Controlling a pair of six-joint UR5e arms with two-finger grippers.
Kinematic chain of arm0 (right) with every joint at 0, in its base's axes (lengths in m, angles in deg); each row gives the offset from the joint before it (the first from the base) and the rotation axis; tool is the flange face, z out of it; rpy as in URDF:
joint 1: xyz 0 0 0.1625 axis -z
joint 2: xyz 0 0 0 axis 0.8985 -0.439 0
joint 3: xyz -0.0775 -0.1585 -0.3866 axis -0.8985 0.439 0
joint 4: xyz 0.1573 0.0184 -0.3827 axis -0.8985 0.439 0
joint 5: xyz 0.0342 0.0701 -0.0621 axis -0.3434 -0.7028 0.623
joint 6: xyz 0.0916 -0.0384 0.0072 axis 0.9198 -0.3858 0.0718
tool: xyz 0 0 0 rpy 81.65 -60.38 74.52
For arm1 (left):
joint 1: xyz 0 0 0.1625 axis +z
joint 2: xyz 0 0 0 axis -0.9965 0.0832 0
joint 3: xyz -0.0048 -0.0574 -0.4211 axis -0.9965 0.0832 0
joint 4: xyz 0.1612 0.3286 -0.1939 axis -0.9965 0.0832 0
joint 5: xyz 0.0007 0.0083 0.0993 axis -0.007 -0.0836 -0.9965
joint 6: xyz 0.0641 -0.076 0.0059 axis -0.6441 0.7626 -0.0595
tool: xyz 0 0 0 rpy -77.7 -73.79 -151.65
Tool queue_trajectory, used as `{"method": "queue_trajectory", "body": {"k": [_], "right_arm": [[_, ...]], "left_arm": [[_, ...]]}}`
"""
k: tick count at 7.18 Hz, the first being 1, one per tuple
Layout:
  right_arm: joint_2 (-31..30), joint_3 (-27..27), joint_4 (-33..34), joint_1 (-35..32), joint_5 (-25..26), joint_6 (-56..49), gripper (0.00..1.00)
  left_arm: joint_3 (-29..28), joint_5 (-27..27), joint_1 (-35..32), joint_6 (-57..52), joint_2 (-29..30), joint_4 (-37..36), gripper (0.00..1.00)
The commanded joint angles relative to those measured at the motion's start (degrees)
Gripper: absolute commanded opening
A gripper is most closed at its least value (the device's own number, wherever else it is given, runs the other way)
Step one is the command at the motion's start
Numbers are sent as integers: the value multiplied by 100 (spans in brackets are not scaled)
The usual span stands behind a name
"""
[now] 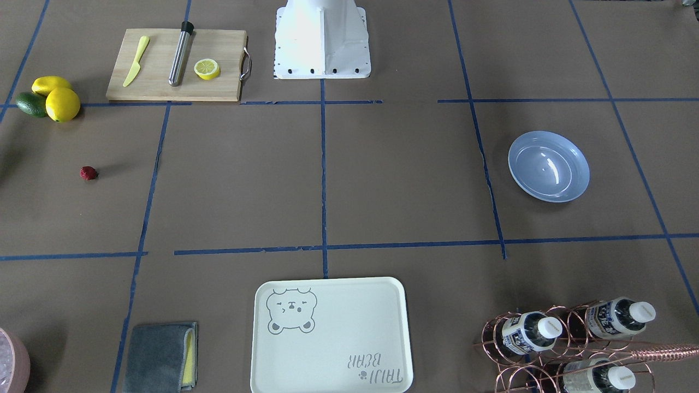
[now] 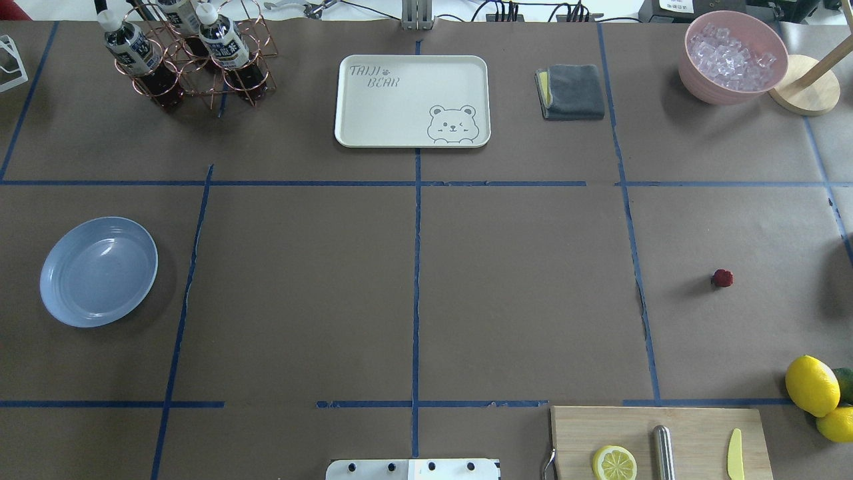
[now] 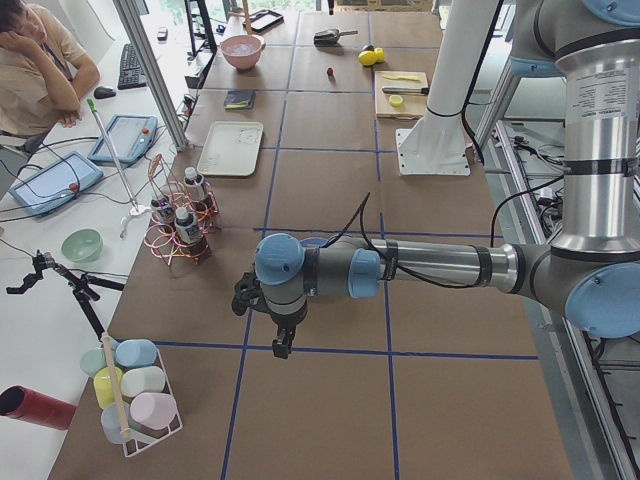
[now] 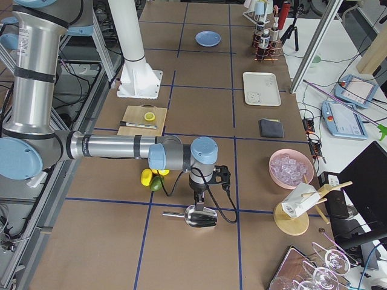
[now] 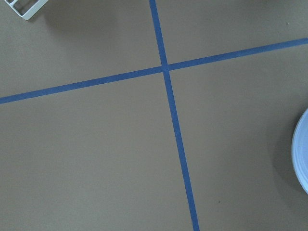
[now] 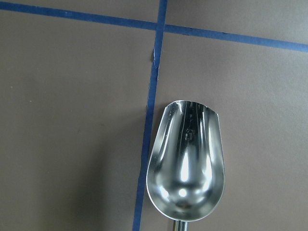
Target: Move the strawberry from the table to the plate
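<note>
The strawberry (image 1: 88, 173) (image 2: 722, 278) is a tiny dark-red berry lying alone on the brown table (image 2: 520, 300) on my right side. The light-blue plate (image 1: 549, 166) (image 2: 98, 271) sits far off on my left side, and its rim edges into the left wrist view (image 5: 302, 156). My left gripper (image 3: 284, 345) hangs over the table's left end, close to the plate. My right gripper (image 4: 199, 204) hangs over a metal scoop (image 6: 186, 168) at the right end. Both grippers show only in side views, so I cannot tell if they are open or shut.
A cutting board (image 2: 656, 443) with a lemon half, a steel rod and a yellow knife lies near my base on the right, with lemons (image 2: 812, 385) beside it. Along the far edge stand a bear tray (image 2: 412, 100), a bottle rack (image 2: 190, 57), a grey cloth (image 2: 572, 91) and an ice bowl (image 2: 732, 60).
</note>
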Motion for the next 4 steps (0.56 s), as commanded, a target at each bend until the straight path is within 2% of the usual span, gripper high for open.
{"method": "queue_trajectory", "body": {"k": [1, 4], "right_arm": [[1, -9, 0, 0, -8, 0, 100], [62, -62, -9, 9, 27, 17, 100]], "left_arm": [[38, -37, 3, -26, 1, 9, 100], [21, -38, 21, -53, 62, 61, 100]]}}
